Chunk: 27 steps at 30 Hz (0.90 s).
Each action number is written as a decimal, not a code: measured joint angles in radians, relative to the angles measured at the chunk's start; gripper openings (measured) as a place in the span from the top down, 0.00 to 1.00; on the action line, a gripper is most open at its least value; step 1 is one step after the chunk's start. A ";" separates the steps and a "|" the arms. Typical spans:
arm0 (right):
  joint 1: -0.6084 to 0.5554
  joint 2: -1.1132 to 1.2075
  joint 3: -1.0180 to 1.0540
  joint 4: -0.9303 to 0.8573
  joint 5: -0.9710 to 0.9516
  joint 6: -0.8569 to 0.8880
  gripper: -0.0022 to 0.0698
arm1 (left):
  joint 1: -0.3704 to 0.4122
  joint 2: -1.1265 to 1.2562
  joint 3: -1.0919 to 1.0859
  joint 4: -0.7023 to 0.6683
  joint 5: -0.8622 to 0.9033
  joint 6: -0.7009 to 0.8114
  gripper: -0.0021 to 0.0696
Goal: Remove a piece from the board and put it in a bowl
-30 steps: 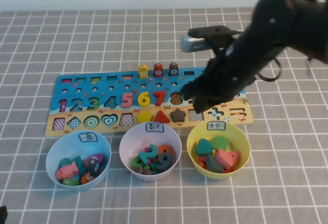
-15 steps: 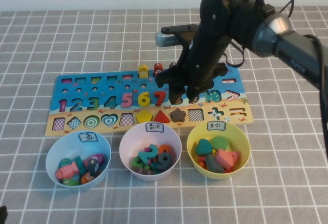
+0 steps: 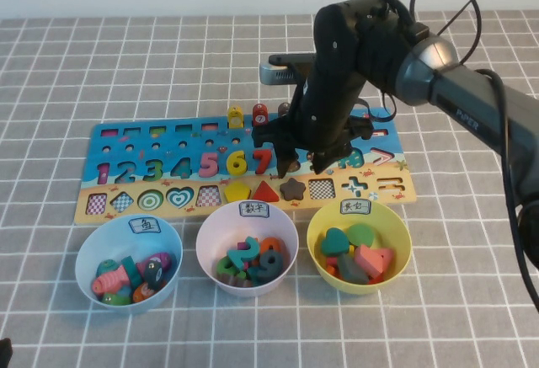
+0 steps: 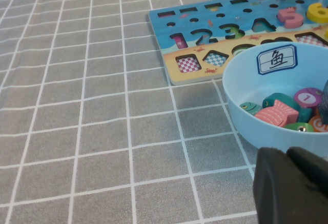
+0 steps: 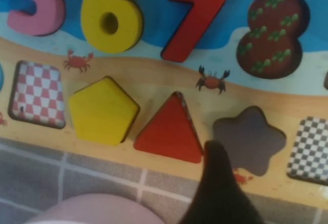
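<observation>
Over the board (image 3: 101,204), right gripper (image 3: 305,163) spread wide above the star piece (image 3: 292,189), gripping nothing. Beside the blue bowl (image 4: 241,101), left gripper (image 4: 289,183); closed, holding nothing.

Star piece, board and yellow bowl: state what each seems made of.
Star piece: likely wood, matt dark brown, thick flat cut. Board: probably printed wood, blue above tan, cut-out recesses. Yellow bowl: plastic by its look, smooth thin rim. Right pincer hangs open above the star; left pincer sits beside the blue bowl.
</observation>
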 joint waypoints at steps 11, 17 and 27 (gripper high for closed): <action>0.031 0.008 0.000 -0.013 0.001 0.075 0.42 | 0.000 0.000 0.000 0.000 0.000 0.000 0.97; 0.031 0.028 0.000 -0.038 0.001 0.080 0.42 | 0.000 0.000 0.000 0.000 0.000 0.000 0.97; 0.031 0.037 0.000 -0.057 0.001 0.081 0.42 | 0.000 0.000 0.000 0.000 0.000 0.000 0.97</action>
